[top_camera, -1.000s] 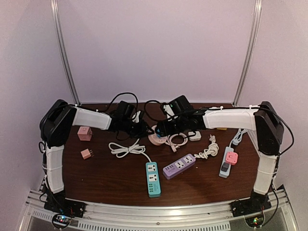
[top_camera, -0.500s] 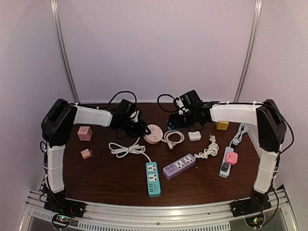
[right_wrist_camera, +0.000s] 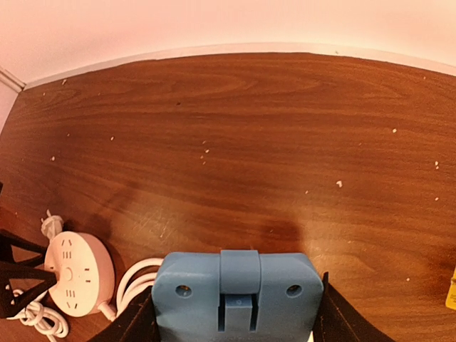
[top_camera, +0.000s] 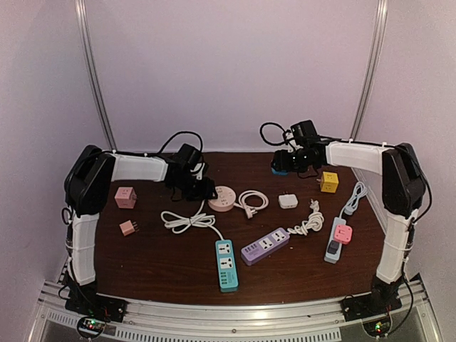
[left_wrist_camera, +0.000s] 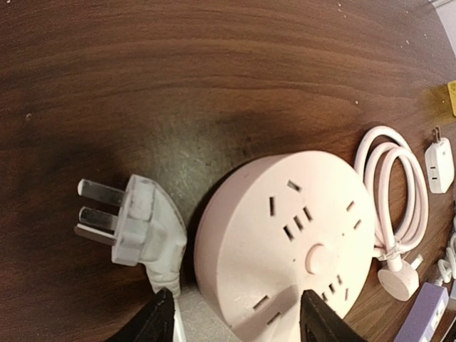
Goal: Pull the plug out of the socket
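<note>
The right gripper is clamping a blue plug between its fingers, with the jaws spread to the plug's full width, and is holding it in the air over the far part of the table. The plug is sitting clear of the round pink socket, which is lying well apart to the left. The left gripper is standing with its jaws parted around the socket's near edge, gripping nothing. A white plug is lying just beside the socket, prongs bare.
</note>
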